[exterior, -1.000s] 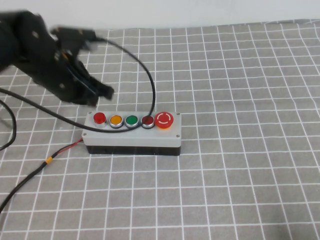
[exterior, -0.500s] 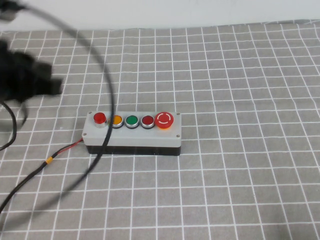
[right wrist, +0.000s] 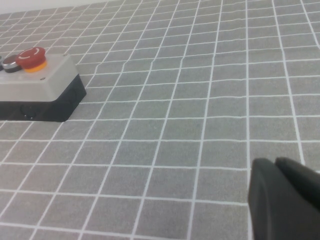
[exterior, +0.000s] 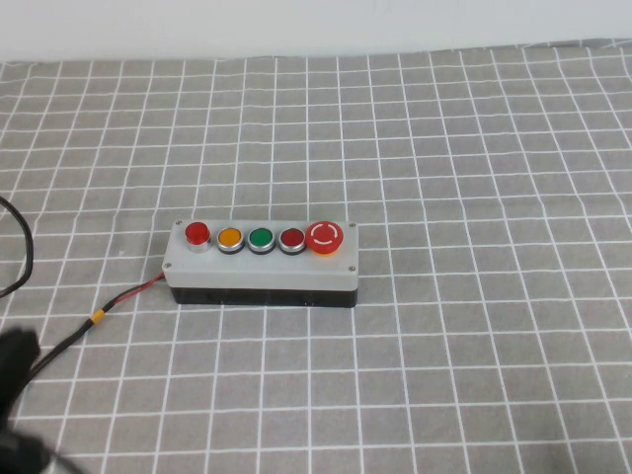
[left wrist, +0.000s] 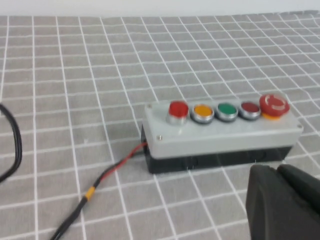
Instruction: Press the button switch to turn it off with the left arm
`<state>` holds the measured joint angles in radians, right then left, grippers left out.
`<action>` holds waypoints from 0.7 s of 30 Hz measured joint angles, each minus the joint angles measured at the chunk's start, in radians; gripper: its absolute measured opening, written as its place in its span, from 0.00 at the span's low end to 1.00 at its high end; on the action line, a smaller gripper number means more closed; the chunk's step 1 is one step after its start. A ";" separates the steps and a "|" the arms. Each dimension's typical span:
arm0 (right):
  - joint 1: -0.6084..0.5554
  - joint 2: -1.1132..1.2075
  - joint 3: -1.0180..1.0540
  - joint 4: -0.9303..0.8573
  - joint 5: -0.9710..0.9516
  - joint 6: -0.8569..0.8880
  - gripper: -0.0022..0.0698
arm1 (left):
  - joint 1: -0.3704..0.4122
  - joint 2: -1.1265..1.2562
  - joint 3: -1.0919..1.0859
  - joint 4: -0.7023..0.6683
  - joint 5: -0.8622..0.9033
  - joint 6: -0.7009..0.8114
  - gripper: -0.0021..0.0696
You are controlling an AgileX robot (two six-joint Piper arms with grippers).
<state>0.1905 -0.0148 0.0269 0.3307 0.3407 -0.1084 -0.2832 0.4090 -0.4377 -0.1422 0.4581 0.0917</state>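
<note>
The grey five-button box (exterior: 261, 265) lies on the checked cloth at mid-table. The button switch (exterior: 197, 233) is the bright red round button at its left end, and I see no clear glow on it. It also shows in the left wrist view (left wrist: 178, 108). Of the left arm, only a blurred black part (exterior: 14, 363) shows at the near left corner, far from the box. My left gripper (left wrist: 278, 171) is shut and empty, on the near side of the box and clear of it. My right gripper (right wrist: 276, 163) is shut and empty, low over the cloth to the right of the box (right wrist: 37, 85).
Yellow (exterior: 229, 237), green (exterior: 260, 238) and dark red (exterior: 291, 238) buttons and a large red mushroom button (exterior: 324, 236) follow along the box. A red-and-black wire with a yellow band (exterior: 97, 317) runs from the box's left end. A black cable (exterior: 24, 259) loops at the left edge.
The left arm has pulled away from above the box's left end, swinging left and toward the near left corner. The box has not moved.
</note>
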 joint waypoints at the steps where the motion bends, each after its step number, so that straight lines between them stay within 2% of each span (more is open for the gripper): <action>1: 0.000 0.000 0.000 0.000 0.000 0.000 0.01 | 0.000 -0.033 0.026 0.000 0.000 -0.001 0.02; 6: 0.000 0.000 0.000 0.000 0.000 0.000 0.01 | 0.000 -0.128 0.098 0.066 -0.011 -0.002 0.02; 11: 0.000 0.000 0.000 0.000 0.000 0.000 0.01 | 0.000 -0.144 0.162 0.153 -0.095 -0.018 0.02; 17: 0.000 0.000 0.000 0.000 0.000 0.000 0.01 | 0.000 -0.151 0.292 0.166 -0.364 -0.025 0.02; 21: 0.000 0.000 0.000 0.000 0.000 0.000 0.01 | 0.000 -0.203 0.423 0.099 -0.623 0.038 0.02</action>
<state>0.1905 -0.0148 0.0269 0.3307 0.3407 -0.1084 -0.2832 0.2061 -0.0149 -0.0430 -0.1646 0.1301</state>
